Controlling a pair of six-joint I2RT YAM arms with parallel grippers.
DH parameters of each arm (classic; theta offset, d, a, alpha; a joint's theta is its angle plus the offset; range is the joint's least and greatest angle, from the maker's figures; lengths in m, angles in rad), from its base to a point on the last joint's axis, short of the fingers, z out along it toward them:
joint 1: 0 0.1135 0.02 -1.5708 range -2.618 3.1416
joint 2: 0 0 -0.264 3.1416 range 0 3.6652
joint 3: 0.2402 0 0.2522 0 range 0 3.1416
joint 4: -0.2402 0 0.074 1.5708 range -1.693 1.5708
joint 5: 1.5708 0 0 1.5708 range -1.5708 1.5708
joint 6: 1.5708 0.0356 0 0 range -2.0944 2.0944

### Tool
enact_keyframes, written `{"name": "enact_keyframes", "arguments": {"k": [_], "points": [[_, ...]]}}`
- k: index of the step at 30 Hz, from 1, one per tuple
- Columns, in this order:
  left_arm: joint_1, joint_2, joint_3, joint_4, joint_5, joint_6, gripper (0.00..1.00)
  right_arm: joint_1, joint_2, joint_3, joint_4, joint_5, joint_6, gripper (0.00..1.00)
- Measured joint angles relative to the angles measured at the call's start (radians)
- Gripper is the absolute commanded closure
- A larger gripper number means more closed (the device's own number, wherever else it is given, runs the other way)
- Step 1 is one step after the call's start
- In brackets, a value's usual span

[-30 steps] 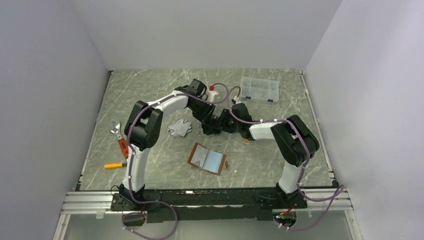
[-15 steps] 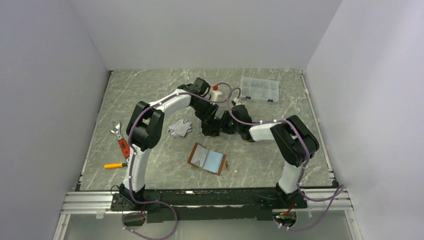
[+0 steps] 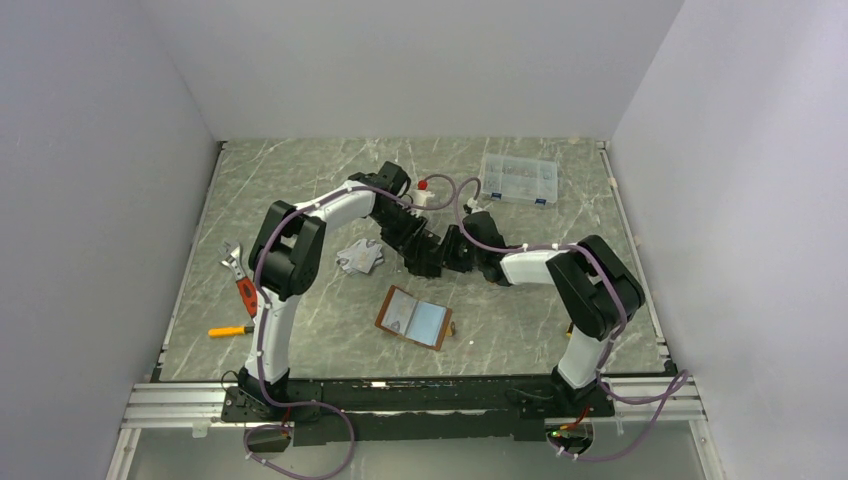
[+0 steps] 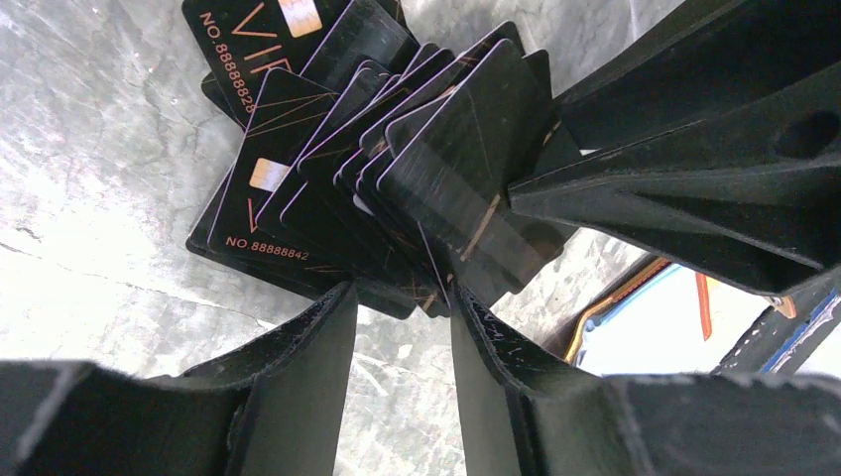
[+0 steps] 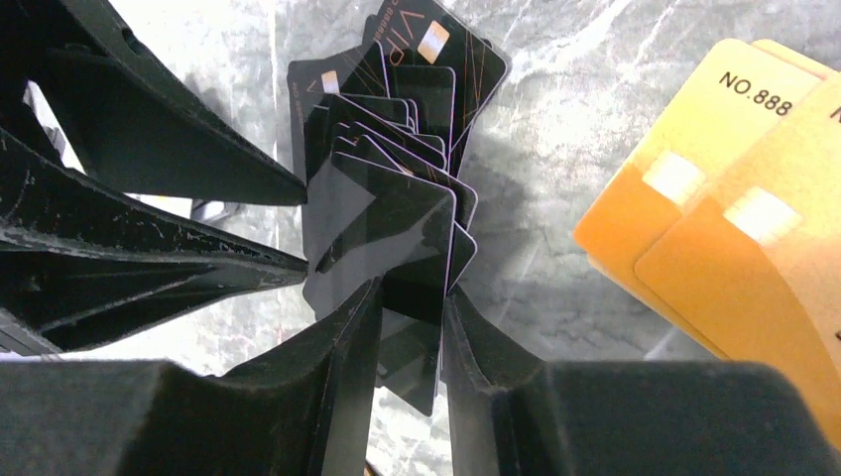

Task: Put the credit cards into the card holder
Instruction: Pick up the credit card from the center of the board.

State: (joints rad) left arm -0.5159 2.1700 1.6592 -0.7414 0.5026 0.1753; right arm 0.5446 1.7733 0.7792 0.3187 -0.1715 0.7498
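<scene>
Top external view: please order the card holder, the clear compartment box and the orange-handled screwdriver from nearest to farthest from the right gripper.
1. card holder, lying open, just nearer the bases than the right gripper.
2. clear compartment box, at the table's far right.
3. orange-handled screwdriver, by the near left edge, clearly farthest.

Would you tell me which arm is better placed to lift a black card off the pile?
Right. The right gripper has a black card between its fingers, while the left gripper stands open at the edge of the pile.
</scene>
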Motion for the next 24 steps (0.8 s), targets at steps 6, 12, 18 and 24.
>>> {"name": "enact_keyframes", "arguments": {"k": [6, 12, 18, 24], "points": [[0.000, 0.000, -0.004, -0.003, 0.005, 0.008, 0.55, 0.002, -0.031, -0.002, -0.069, 0.026, -0.032, 0.64], [0.000, 0.000, -0.004, -0.002, -0.001, 0.014, 0.55, 0.003, -0.040, -0.002, -0.084, 0.035, -0.039, 0.62], [0.005, -0.001, -0.004, -0.001, 0.005, 0.014, 0.55, 0.003, -0.042, 0.000, -0.090, 0.037, -0.041, 0.69], [0.009, -0.011, -0.007, -0.003, 0.026, 0.011, 0.54, 0.002, -0.042, 0.000, -0.097, 0.038, -0.031, 0.79]]}}
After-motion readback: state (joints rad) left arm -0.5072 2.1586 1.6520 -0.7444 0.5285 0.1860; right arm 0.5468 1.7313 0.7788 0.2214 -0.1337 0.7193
